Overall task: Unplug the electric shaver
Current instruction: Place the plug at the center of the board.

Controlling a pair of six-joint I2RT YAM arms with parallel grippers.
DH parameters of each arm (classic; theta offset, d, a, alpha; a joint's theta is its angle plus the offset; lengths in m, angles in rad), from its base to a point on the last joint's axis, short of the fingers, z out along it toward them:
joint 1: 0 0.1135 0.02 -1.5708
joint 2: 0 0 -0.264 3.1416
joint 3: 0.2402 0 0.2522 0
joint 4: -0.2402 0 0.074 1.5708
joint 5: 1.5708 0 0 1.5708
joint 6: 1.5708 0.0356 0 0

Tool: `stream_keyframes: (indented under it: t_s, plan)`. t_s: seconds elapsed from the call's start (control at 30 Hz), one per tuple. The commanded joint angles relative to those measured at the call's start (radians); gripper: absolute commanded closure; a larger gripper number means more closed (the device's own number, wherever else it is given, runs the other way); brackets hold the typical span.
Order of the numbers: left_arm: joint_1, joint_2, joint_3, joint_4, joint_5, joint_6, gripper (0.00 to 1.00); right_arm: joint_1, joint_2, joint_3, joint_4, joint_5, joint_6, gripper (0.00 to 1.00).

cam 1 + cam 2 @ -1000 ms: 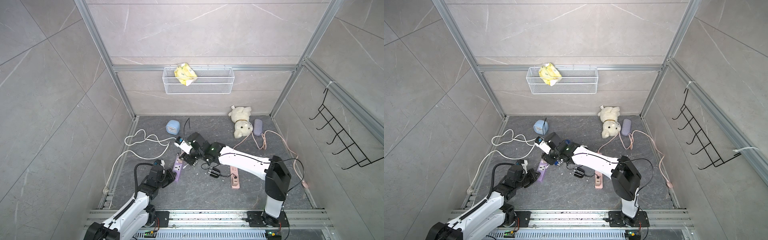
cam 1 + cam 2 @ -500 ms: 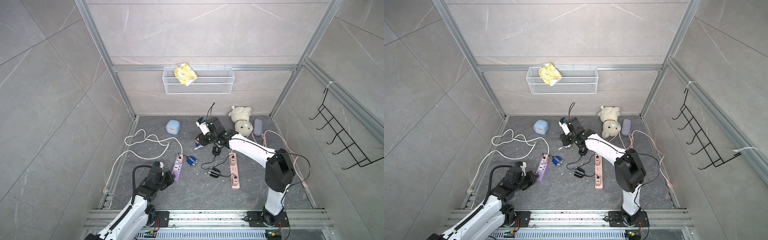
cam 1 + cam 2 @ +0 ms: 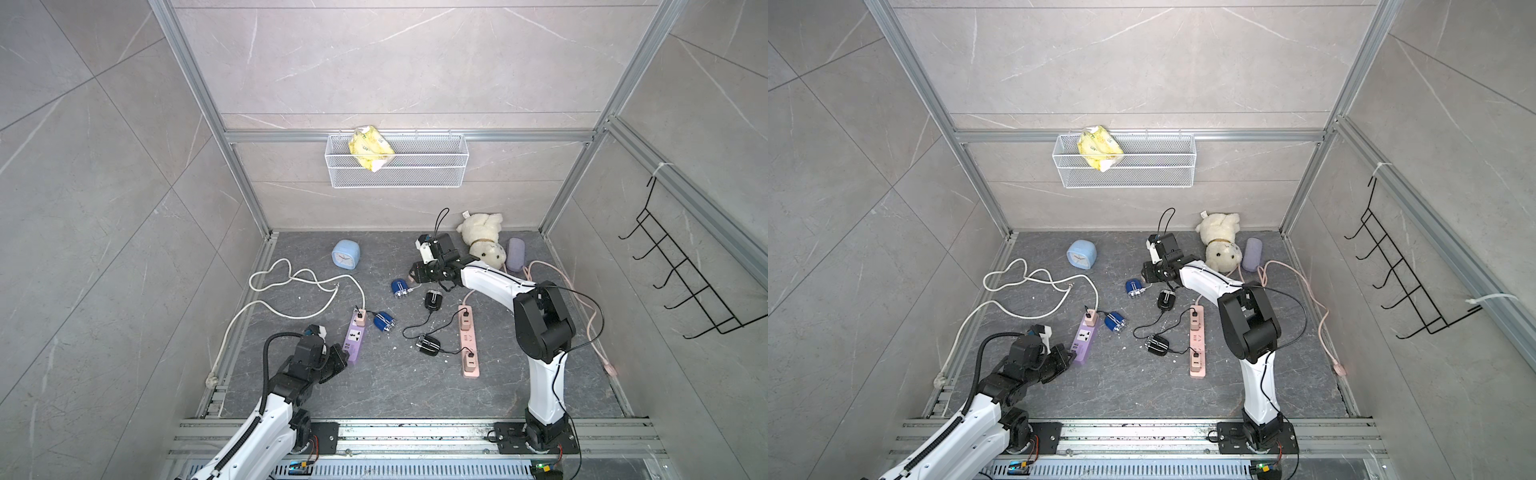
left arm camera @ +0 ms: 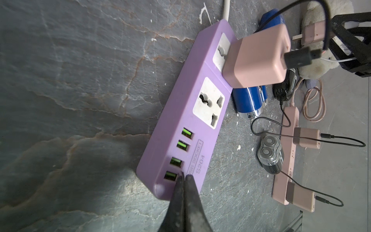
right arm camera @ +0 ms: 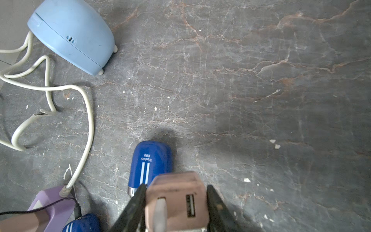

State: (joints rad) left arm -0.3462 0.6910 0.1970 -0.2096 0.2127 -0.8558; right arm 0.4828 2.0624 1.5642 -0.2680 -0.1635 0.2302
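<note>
My right gripper [image 5: 176, 186] is shut on a pink charger plug [image 5: 176, 202], which it holds off the floor, clear of any socket. A short white cord leaves the plug. Just beyond it lies a blue electric shaver [image 5: 150, 162], seen in both top views [image 3: 399, 287] [image 3: 1133, 287]. The purple power strip [image 4: 180, 124] lies near the left arm, and my left gripper [image 4: 185, 176] is shut with its tips pressed on the strip's USB end. A second pink plug [image 4: 257, 58] with a black cord sits in the strip's far socket, and another blue shaver [image 4: 249, 100] lies beside it.
Two black shavers [image 3: 433, 299] [image 3: 428, 345] are corded to a pink power strip [image 3: 467, 340]. A blue clock [image 3: 345, 255], a looped white cord [image 3: 291, 278], a plush toy [image 3: 484, 241] and a purple case [image 3: 516, 254] lie toward the back wall.
My right gripper left the purple strip with the pink plug and swung toward the back; the blue shaver followed on its cord and now lies on the floor. The left gripper stayed on the strip.
</note>
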Motion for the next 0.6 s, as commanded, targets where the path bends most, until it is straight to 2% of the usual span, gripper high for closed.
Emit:
stream_keyframes:
  t_s: [0.0, 0.33, 0.57]
  plan:
    - [0.003, -0.002, 0.011, -0.055, 0.003, 0.018, 1.00, -0.016, 0.057, 0.041, -0.002, -0.040, 0.032, 0.71]
    - [0.003, 0.010, 0.012, -0.049, 0.004, 0.019, 1.00, -0.051, 0.136, 0.093, -0.064, -0.101, 0.049, 0.71]
    - [0.003, 0.013, 0.012, -0.049, 0.006, 0.019, 1.00, -0.064, 0.243, 0.259, -0.274, -0.201, 0.024, 0.70]
